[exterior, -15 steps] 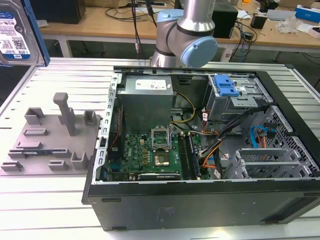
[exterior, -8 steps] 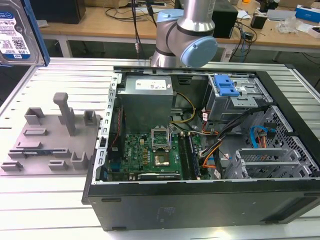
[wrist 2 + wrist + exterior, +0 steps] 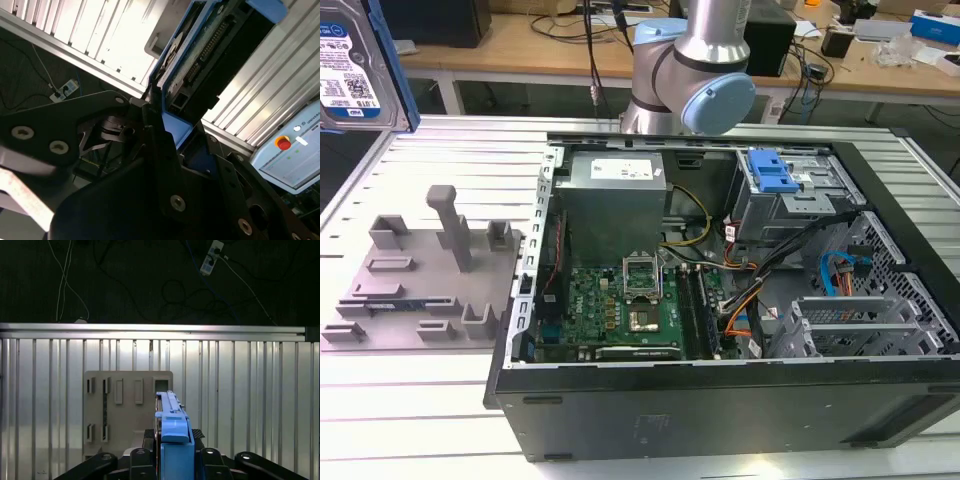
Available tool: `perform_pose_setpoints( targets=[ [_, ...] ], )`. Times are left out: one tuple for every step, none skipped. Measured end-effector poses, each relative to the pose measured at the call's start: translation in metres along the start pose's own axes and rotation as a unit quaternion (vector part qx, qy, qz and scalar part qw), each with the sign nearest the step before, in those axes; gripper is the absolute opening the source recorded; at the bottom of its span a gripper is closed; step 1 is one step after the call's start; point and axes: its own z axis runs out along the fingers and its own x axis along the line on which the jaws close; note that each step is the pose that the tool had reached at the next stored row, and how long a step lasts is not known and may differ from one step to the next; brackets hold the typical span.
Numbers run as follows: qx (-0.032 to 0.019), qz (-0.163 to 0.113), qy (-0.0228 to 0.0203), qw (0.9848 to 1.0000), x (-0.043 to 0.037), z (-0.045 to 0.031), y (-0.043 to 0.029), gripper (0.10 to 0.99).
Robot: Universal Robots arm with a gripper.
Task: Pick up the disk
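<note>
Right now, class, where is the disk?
The disk is held in the gripper, at the exterior view's upper left, lifted above the grey fixture plate.

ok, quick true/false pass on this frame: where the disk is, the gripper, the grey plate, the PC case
1. The disk is lifted off the table, up at the exterior view's left. True.
2. The gripper is open and empty. False: it is shut on the disk's blue-railed edge.
3. The grey plate carries the disk. False: its posts stand bare.
4. The PC case lies open, with the board exposed. True.
</note>
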Motion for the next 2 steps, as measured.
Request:
perform_pose_setpoints(
  targets=[
    [0.0000, 0.000, 0.0000, 1.0000, 0.0000, -0.0001, 0.0000, 0.365],
    [0.0000, 0.000, 0.0000, 1.0000, 0.0000, -0.0001, 0.0000, 0.365]
  ],
)
